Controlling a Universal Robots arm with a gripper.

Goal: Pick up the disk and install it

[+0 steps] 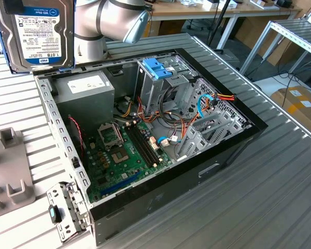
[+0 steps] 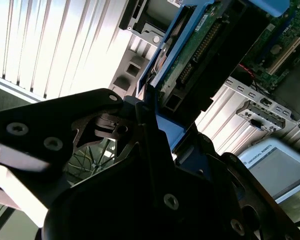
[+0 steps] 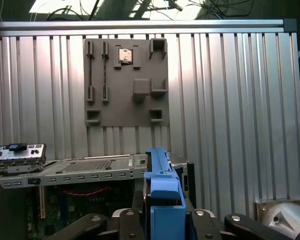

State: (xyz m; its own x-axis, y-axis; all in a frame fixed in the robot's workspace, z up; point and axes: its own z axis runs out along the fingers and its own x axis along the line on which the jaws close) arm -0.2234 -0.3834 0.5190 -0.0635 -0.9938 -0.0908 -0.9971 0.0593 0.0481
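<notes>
The arm [image 1: 101, 23] rose from behind the far wall of the open computer case [image 1: 197, 171], its silver links and a grey-blue joint cap showing in the exterior view. Its wrist was held high above the case. In the first wrist view the camera looked straight down past the case's rim onto the ribbed metal surface [image 3: 230, 100].

The jaws were clamped on the disk [image 1: 39, 33]. In the first wrist view, black fingers [image 3: 137, 205] pressed from either side on the narrow edge of its bright blue carrier, with no gap between finger and plastic. In the second wrist view the disk's green circuit board and a row of connector pins faced the camera, with the blue rail running along one side.

In the exterior view the disk hung upright in the air over the case's far corner, at the exterior view's left, well clear of the surface and outside the case. Its flat face was turned to the camera and bore a large white printed label with barcodes and lines of small text.

Inside the case, a power supply [image 1: 85, 93] with its own white sticker sat at the far left corner. A motherboard [image 1: 122, 150] lay on the case floor, and an upright metal cage with a blue handle [image 1: 156, 67] stood toward the far side. A grey fixture plate [image 3: 125, 82] with raised blocks lay on the surface close beside the case. A small metal panel [image 1: 62, 212] stood just beside the case's near corner.
</notes>
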